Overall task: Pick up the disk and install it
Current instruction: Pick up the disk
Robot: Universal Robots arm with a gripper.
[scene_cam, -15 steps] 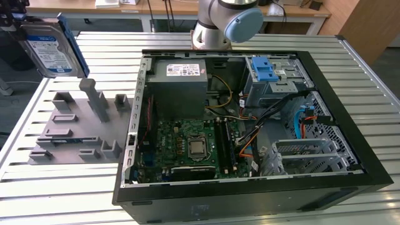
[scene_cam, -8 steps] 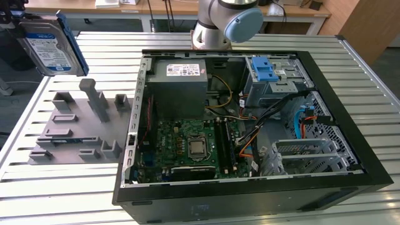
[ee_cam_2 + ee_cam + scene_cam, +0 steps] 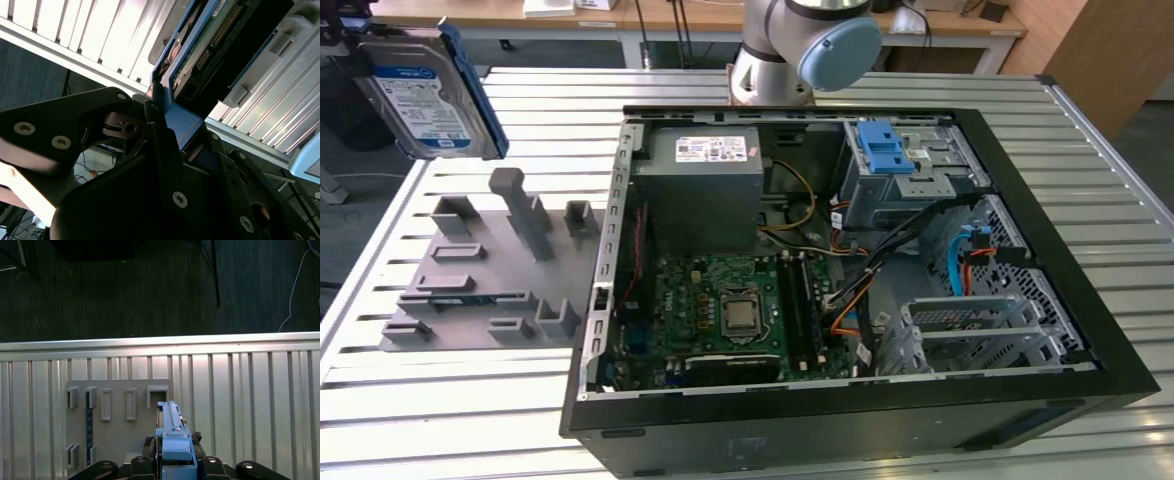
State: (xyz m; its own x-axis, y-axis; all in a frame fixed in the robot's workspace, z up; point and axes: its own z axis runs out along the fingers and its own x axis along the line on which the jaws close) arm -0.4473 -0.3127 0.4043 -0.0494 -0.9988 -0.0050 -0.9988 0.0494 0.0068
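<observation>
The disk (image 3: 427, 95), a silver hard drive with a white-and-blue label and a blue plastic frame, hangs upright in the air at the exterior view's upper left, above the grey fixture (image 3: 487, 270). In the first wrist view I see the disk (image 3: 172, 432) edge-on, with my gripper (image 3: 172, 452) shut on its blue frame. The second wrist view shows the black fingers (image 3: 152, 120) pressed on the blue frame, and the disk's circuit-board side (image 3: 210, 45) beyond them.
An open computer case (image 3: 1067, 400) lies on the slatted metal table (image 3: 454, 420), with a grey power-supply box (image 3: 707, 190), a motherboard (image 3: 734, 310) and a bare blue bracket (image 3: 887, 150) in the drive bay. The arm's base (image 3: 787, 50) stands behind the case. A thin blue-green strip (image 3: 89, 420) sits in the grey fixture (image 3: 120, 440).
</observation>
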